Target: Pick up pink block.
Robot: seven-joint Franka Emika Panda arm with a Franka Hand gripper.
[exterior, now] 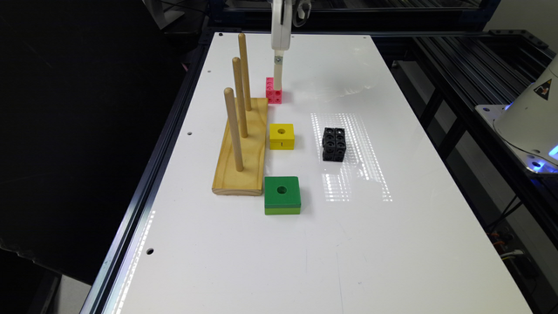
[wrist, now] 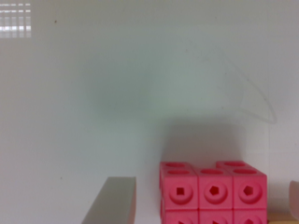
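The gripper [exterior: 277, 83] is still above the pink block [exterior: 273, 92], which is sitting just beyond the peg board [exterior: 242, 150]. The jaws are standing open. Next up, I'd say: lowering the jaws around the block, then squeezing shut.

The pink block [exterior: 273, 93] is small and bright pink, built of joined cubes with a round or angular hole in each face [wrist: 212, 193]. It rests flat and upright on the white surface. In the exterior view it lies at the far end of the scene. From the wrist view its top looks stepped, with one corner cube seemingly lower, though the close framing makes this uncertain.
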